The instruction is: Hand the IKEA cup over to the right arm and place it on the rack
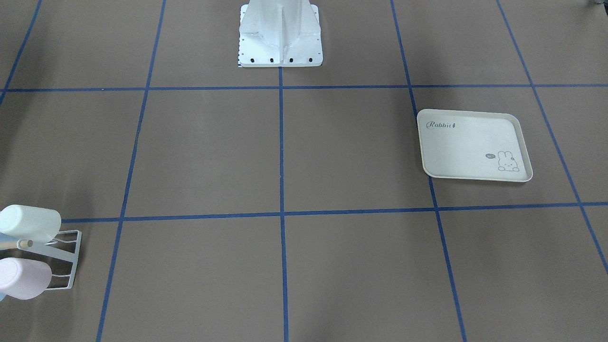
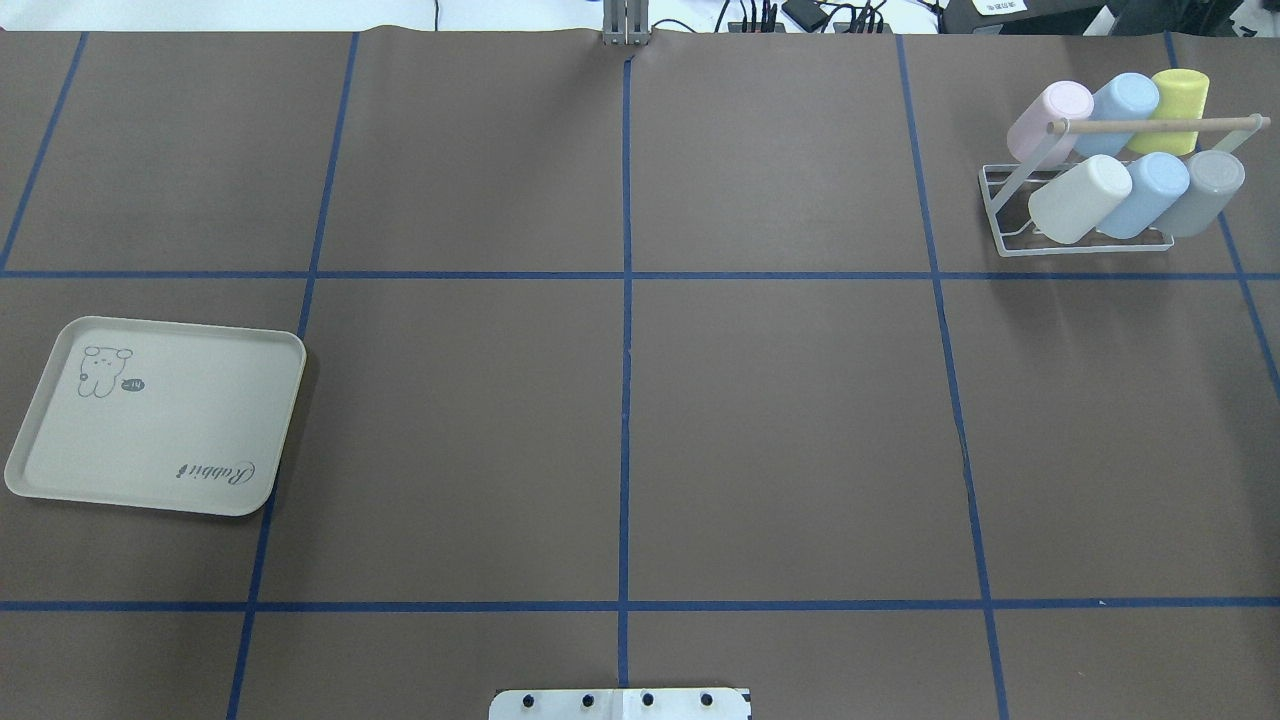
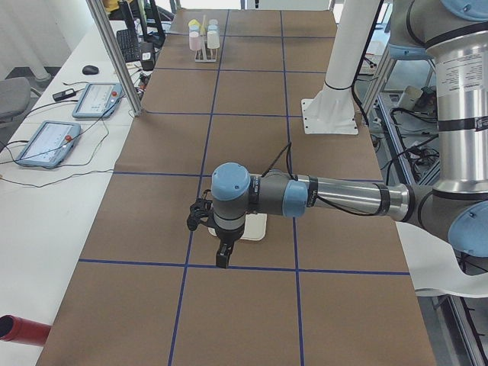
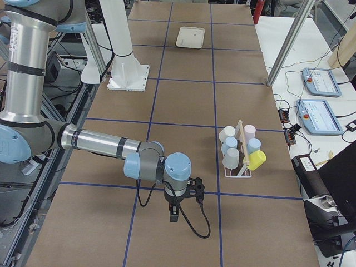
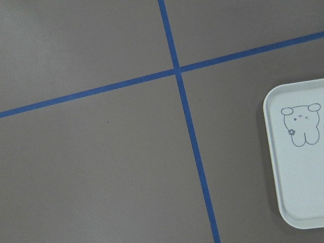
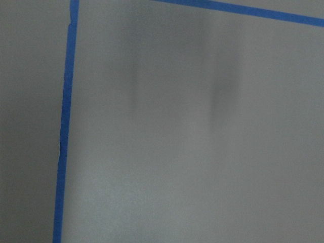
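Observation:
The white wire rack (image 2: 1080, 250) with a wooden peg stands at the far right of the table and holds several pastel cups, among them a white one (image 2: 1080, 198) and a pink one (image 2: 1048, 118). The rack also shows at the left edge of the front view (image 1: 71, 259) and in the right side view (image 4: 239, 167). My left gripper (image 3: 222, 258) hangs over the table beside the tray; my right gripper (image 4: 174, 214) hangs over bare table short of the rack. Both show only in the side views, so I cannot tell whether they are open or shut. Neither wrist view shows a cup.
A cream rabbit-print tray (image 2: 150, 420) lies empty on the left side, also in the front view (image 1: 475, 142) and the left wrist view (image 5: 304, 167). The robot's white base plate (image 2: 620, 703) sits at the near edge. Blue tape lines grid the brown table.

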`<state>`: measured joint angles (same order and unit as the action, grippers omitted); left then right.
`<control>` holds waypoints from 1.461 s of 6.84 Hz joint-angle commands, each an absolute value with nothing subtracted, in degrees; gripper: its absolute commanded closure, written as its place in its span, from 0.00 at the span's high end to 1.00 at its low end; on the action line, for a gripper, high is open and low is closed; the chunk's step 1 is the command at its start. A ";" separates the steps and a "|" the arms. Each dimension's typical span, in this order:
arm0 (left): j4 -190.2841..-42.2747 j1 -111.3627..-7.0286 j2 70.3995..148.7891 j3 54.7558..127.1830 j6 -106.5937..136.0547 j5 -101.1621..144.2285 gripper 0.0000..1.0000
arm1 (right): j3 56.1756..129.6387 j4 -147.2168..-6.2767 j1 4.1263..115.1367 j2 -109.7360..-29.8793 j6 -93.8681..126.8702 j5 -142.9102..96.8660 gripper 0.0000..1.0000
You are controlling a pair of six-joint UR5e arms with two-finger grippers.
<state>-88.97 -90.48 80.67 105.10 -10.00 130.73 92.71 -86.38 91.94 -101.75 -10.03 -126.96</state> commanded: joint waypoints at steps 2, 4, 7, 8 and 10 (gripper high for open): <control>-89.03 -90.44 80.77 106.95 -10.02 130.78 1.00 | 92.81 -86.48 91.93 -101.95 -10.11 -127.18 1.00; -89.21 -90.44 80.95 107.84 -10.11 130.78 1.00 | 95.08 -86.31 91.93 -101.87 -10.19 -128.05 1.00; -89.21 -90.53 80.68 107.75 -10.02 130.78 1.00 | 98.96 -86.75 91.15 -101.69 -6.79 -135.59 1.00; -89.21 -90.53 80.68 107.84 -9.93 130.78 1.00 | 99.92 -86.57 90.27 -101.69 -3.11 -135.53 1.00; -89.21 -90.53 80.77 107.67 -10.11 130.69 1.00 | 100.02 -86.31 89.91 -101.78 -3.51 -135.61 1.00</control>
<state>-89.21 -90.53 80.70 107.76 -10.06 130.72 99.85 -86.45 90.26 -101.74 -3.78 -135.42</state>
